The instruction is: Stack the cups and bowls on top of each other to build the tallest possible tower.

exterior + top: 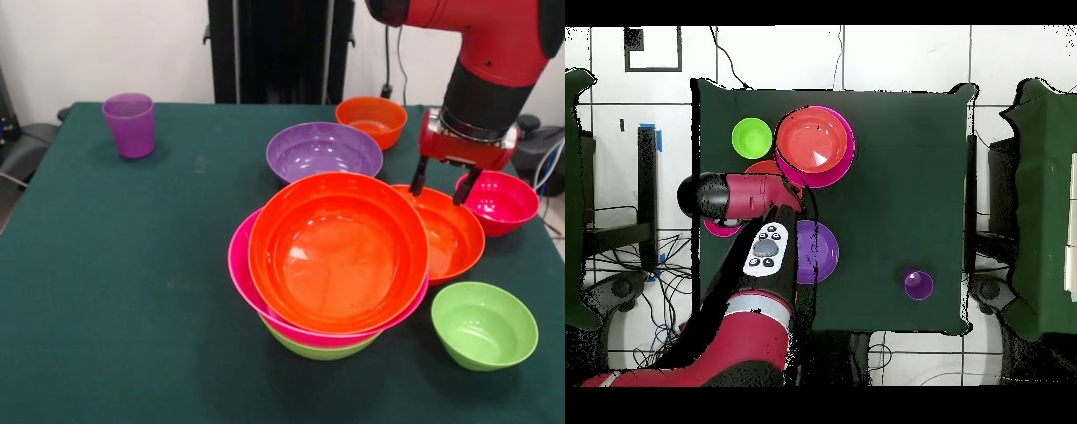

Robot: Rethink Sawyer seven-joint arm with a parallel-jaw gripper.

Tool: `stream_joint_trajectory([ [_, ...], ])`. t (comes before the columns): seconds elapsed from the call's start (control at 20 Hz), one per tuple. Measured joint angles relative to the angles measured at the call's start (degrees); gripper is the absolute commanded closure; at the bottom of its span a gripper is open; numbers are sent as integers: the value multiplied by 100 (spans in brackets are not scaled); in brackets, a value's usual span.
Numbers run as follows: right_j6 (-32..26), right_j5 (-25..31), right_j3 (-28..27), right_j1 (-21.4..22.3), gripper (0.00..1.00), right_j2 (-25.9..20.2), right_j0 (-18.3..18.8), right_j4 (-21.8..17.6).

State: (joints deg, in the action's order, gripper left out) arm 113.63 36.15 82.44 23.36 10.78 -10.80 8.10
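Note:
The tower (338,252) stands near the table's middle: a lime green bowl lowest, a hot pink bowl, then a wide orange bowl on top; it also shows in the overhead view (812,145). An orange bowl (452,237) sits just right of it, partly behind it. A hot pink bowl (503,201) lies further right. My gripper (441,186) hangs open and empty over the gap between these two bowls. A purple bowl (324,152), a small orange bowl (372,119) and a lime green bowl (484,324) stand apart. The purple cup (129,124) stands upright at the far left. The red-pink cup is out of view.
The green table (132,291) has open cloth on its left half. In the overhead view the arm (750,195) covers the gripper and most of the orange and pink bowls; the purple cup (917,285) and the lime green bowl (751,137) show.

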Motion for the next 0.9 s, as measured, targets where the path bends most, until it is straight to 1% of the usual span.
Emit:
stream_joint_trajectory([
  [0.25, 13, -1, 128, 2, 0, 56, -142, 32],
  [0.9, 266, -1, 149, 6, 0, 172, -414, 126],
])
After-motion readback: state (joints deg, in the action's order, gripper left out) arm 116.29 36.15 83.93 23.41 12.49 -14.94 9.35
